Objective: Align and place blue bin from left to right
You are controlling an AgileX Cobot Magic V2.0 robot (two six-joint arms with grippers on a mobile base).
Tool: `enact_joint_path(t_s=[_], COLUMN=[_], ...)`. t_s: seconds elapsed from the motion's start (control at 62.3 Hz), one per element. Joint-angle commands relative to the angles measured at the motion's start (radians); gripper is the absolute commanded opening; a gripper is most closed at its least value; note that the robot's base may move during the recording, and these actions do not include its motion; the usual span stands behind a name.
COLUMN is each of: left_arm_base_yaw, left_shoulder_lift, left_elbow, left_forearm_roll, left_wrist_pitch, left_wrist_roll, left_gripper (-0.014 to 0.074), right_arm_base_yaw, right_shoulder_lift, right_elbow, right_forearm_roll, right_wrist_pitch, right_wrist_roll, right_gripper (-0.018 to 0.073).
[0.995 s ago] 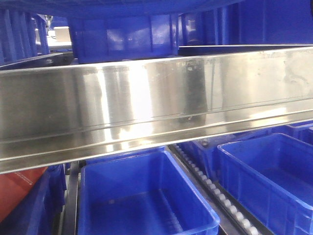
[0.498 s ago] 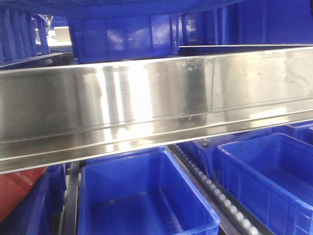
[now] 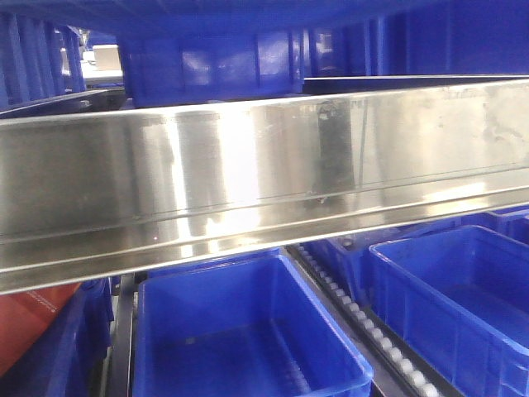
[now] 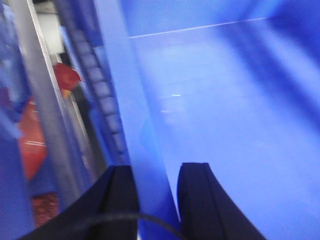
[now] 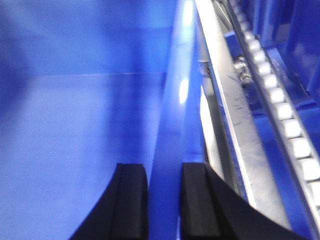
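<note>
Gripping opposite walls, the left gripper (image 4: 157, 200) and right gripper (image 5: 165, 200) each pinch the bright-blue rectangular plastic bin (image 3: 215, 66), which hangs on the far side above the long stainless-steel shelf rail (image 3: 248, 182). It sits slightly further right than a second ago, or so the blur suggests, so the transfer is under way and the placement is not yet done.

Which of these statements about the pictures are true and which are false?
1. The left gripper and right gripper each have a wall of the blue bin between their fingers. True.
2. The lower middle bin holds parts. False: it looks empty.
3. A shiny steel rail crosses the front view. True.
4. The red object lies inside the blue bin. False: it is outside the gripped wall.
</note>
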Motion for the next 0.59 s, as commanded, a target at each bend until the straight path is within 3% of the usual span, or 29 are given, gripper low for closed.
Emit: enact_joint_path(t_s=[0.0, 0.289, 0.482, 0.578], left_arm_base_yaw=[-0.008, -0.008, -0.008, -0.008], left_shoulder_lift=[-0.018, 0.060, 0.105, 0.117], left_elbow=[0.010, 0.033, 0.033, 0.033], left_forearm_roll=[0.010, 0.016, 0.064, 0.066], left_wrist_pitch=[-0.063, -0.134, -0.142, -0.142], left_wrist_roll=[0.015, 0.003, 0.003, 0.003], left_gripper=[-0.0009, -0.0009, -0.0008, 0.0034], right_arm_base_yaw=[-0.016, -0.023, -0.038, -0.050], right_shoulder_lift=[0.009, 0.085, 0.121, 0.138], right_elbow=[-0.014, -0.014, -0.014, -0.014], right_forearm_roll=[-0.031, -0.050, -0.052, -0.052], right_wrist_pitch=[-0.164, -0.281, -0.312, -0.314], right_wrist_roll=[-0.053, -0.082, -0.082, -0.082], right_gripper=[-0.0068, -0.0068, -0.0066, -0.0066])
